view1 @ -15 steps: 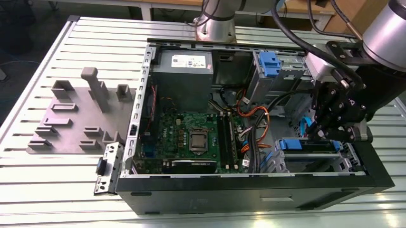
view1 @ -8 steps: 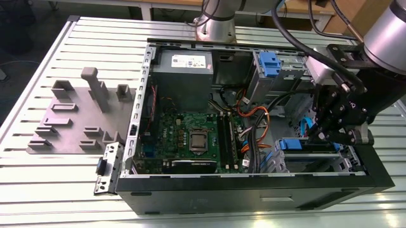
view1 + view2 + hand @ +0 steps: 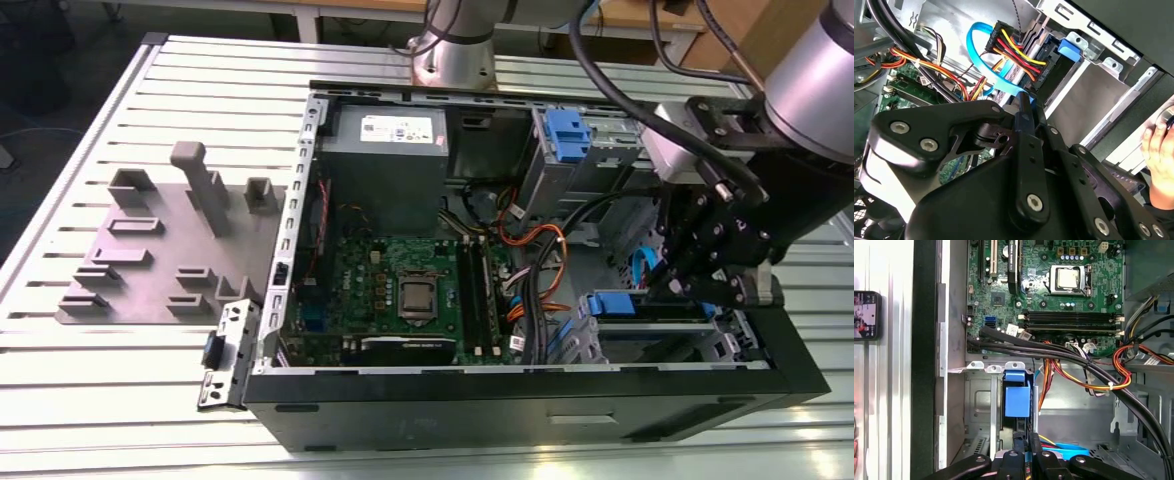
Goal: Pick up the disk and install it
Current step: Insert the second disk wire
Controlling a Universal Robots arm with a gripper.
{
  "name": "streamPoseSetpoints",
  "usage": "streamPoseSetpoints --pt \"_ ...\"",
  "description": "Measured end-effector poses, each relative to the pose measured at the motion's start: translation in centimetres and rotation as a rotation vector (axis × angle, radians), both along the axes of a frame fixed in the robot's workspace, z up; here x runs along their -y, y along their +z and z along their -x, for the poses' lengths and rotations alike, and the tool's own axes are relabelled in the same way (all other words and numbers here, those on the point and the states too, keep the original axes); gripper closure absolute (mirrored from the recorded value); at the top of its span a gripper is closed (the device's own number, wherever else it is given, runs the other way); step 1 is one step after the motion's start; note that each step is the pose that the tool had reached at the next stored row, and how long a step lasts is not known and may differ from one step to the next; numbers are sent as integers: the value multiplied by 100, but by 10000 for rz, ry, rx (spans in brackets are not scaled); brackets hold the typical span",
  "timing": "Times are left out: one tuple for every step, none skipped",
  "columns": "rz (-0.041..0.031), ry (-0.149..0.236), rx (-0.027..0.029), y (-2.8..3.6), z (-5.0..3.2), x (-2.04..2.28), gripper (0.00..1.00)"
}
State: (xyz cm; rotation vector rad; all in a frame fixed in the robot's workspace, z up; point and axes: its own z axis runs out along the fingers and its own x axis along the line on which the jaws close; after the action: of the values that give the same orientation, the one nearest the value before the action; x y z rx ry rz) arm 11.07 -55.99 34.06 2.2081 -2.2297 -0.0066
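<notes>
Seemingly the fingers (image 3: 1024,452) clamp the disk (image 3: 1017,395) in its bay, cables (image 3: 1074,362) crowding alongside.

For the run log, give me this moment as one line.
gripper: down inside open black computer case | at drive bay: blue plastic carrier of the disk | disk in bay

I see a pale slatted metal table (image 3: 107,150) under everything, its long grooves catching bright glare along the near edge. A grey fixture plate (image 3: 160,250) with upright blocks lies on it toward the exterior view's left. Beyond the table's far edge I make out a dark floor (image 3: 54,60) and the legs of a white bench (image 3: 300,15). Brown board (image 3: 761,30) shows at the exterior view's upper right.
</notes>
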Motion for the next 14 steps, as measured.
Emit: streamPoseSetpoints --pt "-1 0 2 -1 0 3 84" --pt "-3 0 3 -3 0 6 84" --pt "-4 0 3 -5 0 7 84" --pt "-3 0 3 -7 0 8 84" --pt "-2 0 4 -10 0 9 84" --pt "-1 -1 4 -12 0 9 84" --pt "-1 0 4 -13 0 10 84" --pt "-2 0 4 -15 0 10 84" --pt "-4 -1 4 -17 1 12 84" --pt "-3 -1 4 -18 1 12 84" --pt "-2 -2 4 -20 0 12 84" --pt "-2 -3 4 -23 0 12 84" --pt "-2 -3 4 -25 0 12 84" --pt "-4 -3 4 -26 0 12 84"
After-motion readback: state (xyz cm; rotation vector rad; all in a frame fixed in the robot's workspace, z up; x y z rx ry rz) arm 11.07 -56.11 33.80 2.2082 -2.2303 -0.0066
